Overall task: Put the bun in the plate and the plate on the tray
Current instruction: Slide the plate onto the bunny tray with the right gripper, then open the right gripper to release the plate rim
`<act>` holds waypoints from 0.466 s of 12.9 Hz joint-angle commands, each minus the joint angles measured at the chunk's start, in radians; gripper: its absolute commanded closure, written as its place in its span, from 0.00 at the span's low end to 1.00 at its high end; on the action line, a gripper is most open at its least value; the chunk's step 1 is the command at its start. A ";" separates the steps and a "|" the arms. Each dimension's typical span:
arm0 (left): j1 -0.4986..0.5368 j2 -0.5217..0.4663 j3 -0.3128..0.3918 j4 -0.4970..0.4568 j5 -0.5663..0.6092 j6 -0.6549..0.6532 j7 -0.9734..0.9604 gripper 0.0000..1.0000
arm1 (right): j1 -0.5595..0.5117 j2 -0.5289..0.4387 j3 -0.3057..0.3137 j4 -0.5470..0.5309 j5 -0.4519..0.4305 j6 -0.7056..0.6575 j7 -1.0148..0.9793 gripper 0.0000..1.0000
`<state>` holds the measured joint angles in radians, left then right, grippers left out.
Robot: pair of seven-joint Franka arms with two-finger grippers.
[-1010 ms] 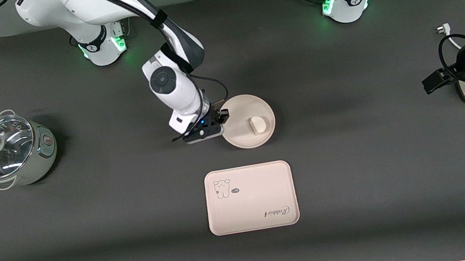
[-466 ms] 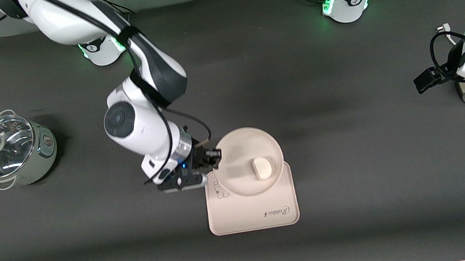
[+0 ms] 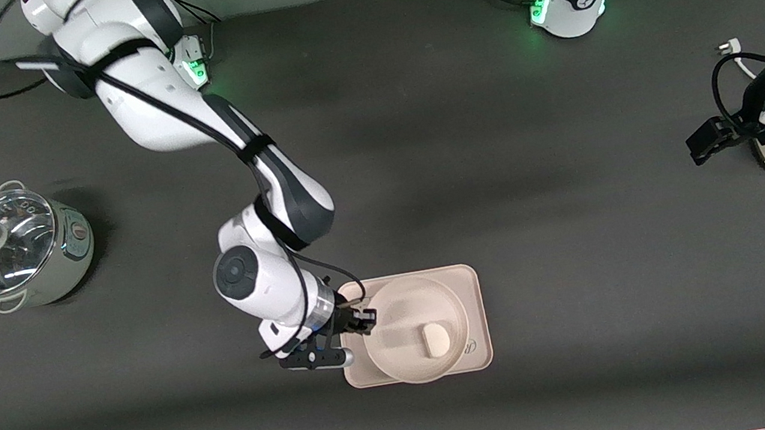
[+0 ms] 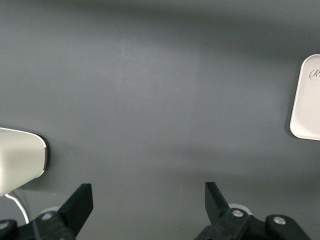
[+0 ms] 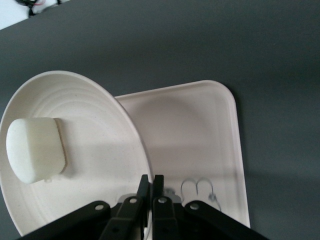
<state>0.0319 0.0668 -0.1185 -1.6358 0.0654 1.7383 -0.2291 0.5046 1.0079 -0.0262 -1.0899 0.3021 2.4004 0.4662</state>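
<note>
front view: right gripper [image 3: 362, 320] pinched on the rim of the plate [image 3: 399, 326] at the edge toward the right arm's end of the table, likely so the dish stays level and the load does not slide; plate held over the tray [image 3: 466, 280], covering most of it and overhanging the tray's edge nearest the camera; cannot tell whether resting or just above; bun [image 3: 435, 340] lying in the plate, off centre toward the camera side; so first half of the task judged done, second half close, pending a centred set-down and release; left gripper [image 3: 706, 140] waiting well apart at the left arm's end of the table, holding nothing; lidded pot [image 3: 16, 249] standing at the right arm's end, clear of the work.

left wrist view: left gripper [image 4: 146, 200] with fingers spread wide, nothing between them, only bare table [image 4: 150, 90] below; one corner of the tray [image 4: 306, 100] at the frame edge.

right wrist view: right gripper [image 5: 151, 192] with fingers nearly together, clamped on the thin plate [image 5: 95, 135] rim; bun [image 5: 36, 149] sitting on the plate's inner rings, away from the grip; tray [image 5: 200, 130] beneath, its inside bare except for part of the bear drawing [image 5: 198, 189] showing past the plate edge.
</note>
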 commanded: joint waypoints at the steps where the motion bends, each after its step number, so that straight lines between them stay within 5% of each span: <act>1: -0.006 0.004 0.005 0.019 0.010 -0.002 -0.001 0.00 | -0.006 0.110 0.025 0.087 0.022 0.056 -0.011 1.00; 3: -0.004 0.005 0.005 0.017 0.008 -0.002 0.001 0.00 | -0.015 0.107 0.025 0.085 0.026 0.031 -0.009 1.00; 4: -0.006 0.007 0.005 0.016 0.008 -0.002 -0.001 0.00 | -0.015 0.109 0.025 0.085 0.026 0.031 -0.009 0.92; 6: -0.009 0.011 0.005 0.013 0.007 -0.002 -0.004 0.00 | -0.008 0.100 0.023 0.081 0.014 0.034 -0.011 0.00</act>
<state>0.0320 0.0681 -0.1178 -1.6329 0.0655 1.7383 -0.2292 0.4996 1.1082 -0.0132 -1.0321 0.3080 2.4514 0.4662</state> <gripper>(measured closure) 0.000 0.903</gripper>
